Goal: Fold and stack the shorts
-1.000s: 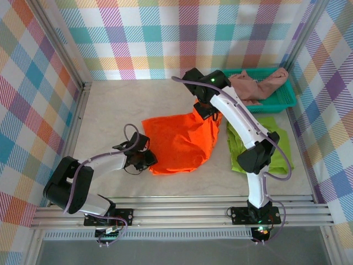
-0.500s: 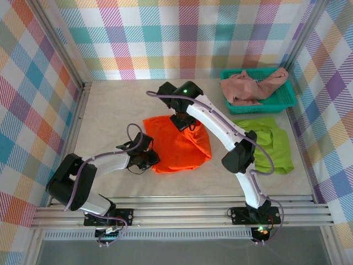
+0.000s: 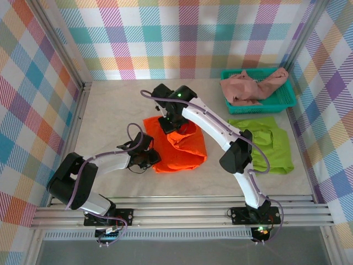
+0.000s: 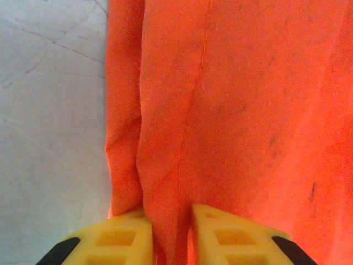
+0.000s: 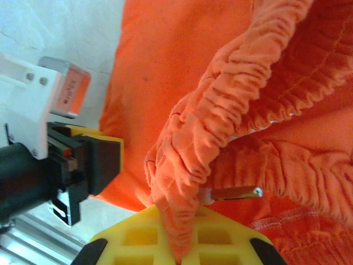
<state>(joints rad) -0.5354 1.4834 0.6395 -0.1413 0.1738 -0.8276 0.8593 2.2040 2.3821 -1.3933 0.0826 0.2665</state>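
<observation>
Orange and floppy, the shorts (image 3: 177, 152) sit between gripper fingers (image 4: 227, 236): the left gripper (image 4: 171, 223) partly open around an edge fold, the right gripper (image 5: 176, 232) closed on the waistband (image 5: 242, 72), likely the surer hold.

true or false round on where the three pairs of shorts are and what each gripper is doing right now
1. The left gripper is partly open around an edge of the bright orange fabric shorts. True.
2. The dusty pink fabric shorts lie flat on the table. False: they are heaped in the teal plastic mesh basket.
3. The right gripper pinches the orange pair's gathered waistband. True.
4. The lime green fabric shorts are stacked on the orange pair. False: they lie apart, on the table to its right.
</observation>
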